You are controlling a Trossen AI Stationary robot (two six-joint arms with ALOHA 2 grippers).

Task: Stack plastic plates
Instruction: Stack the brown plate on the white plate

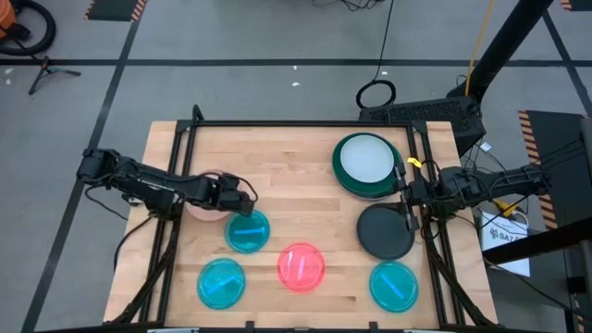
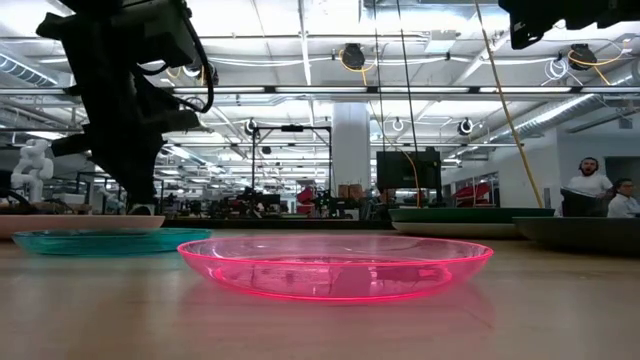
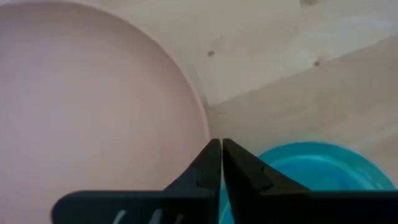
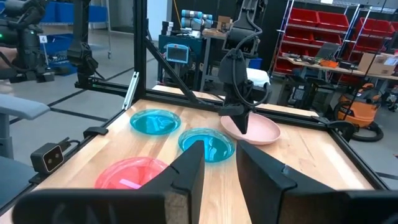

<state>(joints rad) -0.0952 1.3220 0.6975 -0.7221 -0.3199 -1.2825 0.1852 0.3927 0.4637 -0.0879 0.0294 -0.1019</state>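
Stacking has barely begun: far right, a pale plate (image 1: pixel 364 158) sits in the large dark green plate (image 1: pixel 344 177); the matte black plate (image 1: pixel 385 231), glossy red-pink plate (image 1: pixel 302 266) and three translucent cyan plates (image 1: pixel 247 230) lie single. Left gripper (image 1: pixel 246 200), fingers pinched together, meets the peach-pink plate's (image 3: pixel 87 118) rim at left. Right gripper (image 4: pixel 219 163) waits part-open, empty.

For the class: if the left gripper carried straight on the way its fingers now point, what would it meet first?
Probably the peach plate's rim: the left gripper, fingers together, points steeply down at its edge beside a cyan plate. Whether they already touch is unclear.
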